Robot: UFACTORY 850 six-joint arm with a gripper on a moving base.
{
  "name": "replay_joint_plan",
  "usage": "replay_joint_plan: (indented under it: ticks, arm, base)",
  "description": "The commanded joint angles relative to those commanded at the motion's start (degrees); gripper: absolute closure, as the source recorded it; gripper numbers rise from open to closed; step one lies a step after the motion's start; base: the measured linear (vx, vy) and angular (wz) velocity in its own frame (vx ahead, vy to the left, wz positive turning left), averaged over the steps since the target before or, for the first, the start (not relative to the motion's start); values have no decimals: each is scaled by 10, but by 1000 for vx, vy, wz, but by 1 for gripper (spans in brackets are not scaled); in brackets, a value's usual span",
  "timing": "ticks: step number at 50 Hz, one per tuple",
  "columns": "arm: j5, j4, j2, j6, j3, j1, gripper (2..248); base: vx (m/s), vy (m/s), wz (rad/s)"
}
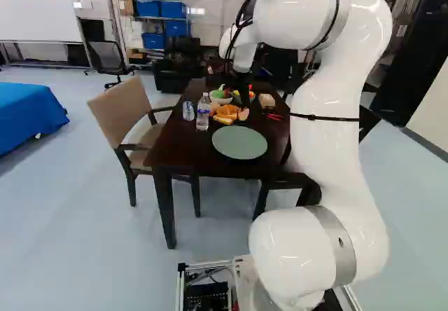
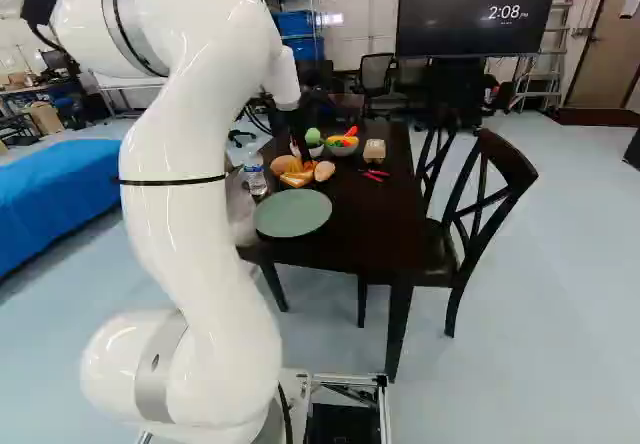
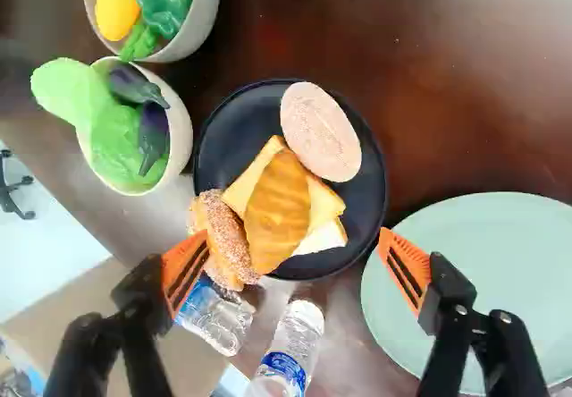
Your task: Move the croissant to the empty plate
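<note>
My gripper (image 1: 243, 87) hangs over the far half of the table in the left base view. In the wrist view the gripper (image 3: 293, 256) is wide open, its orange pads (image 3: 184, 267) far apart. The golden croissant (image 3: 279, 209) lies ahead of the gap, untouched, on bread slices (image 3: 323, 209) on a black plate (image 3: 234, 142). A sesame roll (image 3: 228, 236) and an oval bun (image 3: 320, 131) flank it. The empty pale green plate (image 3: 474, 272) lies beside the black one, partly behind one finger; in the right base view this green plate (image 2: 293, 213) is nearer the base.
Two bowls, one with green items and eggplants (image 3: 181, 138), the other with peppers (image 3: 207, 12), stand beyond the black plate. A water bottle (image 1: 203, 112) and a can (image 1: 188, 111) stand beside the food. Chairs (image 2: 478, 199) flank the dark table (image 2: 350, 234); red-handled pliers (image 2: 374, 175) lie on it.
</note>
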Motion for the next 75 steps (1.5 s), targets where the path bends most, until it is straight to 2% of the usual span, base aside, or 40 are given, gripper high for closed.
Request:
replay_joint_plan:
  ticks: [46, 75]
  arm:
    - [-4, 0, 0, 277, 0, 0, 3]
    - [-4, 0, 0, 277, 0, 0, 3]
  base:
    - [0, 0, 0]
    - [0, 0, 0]
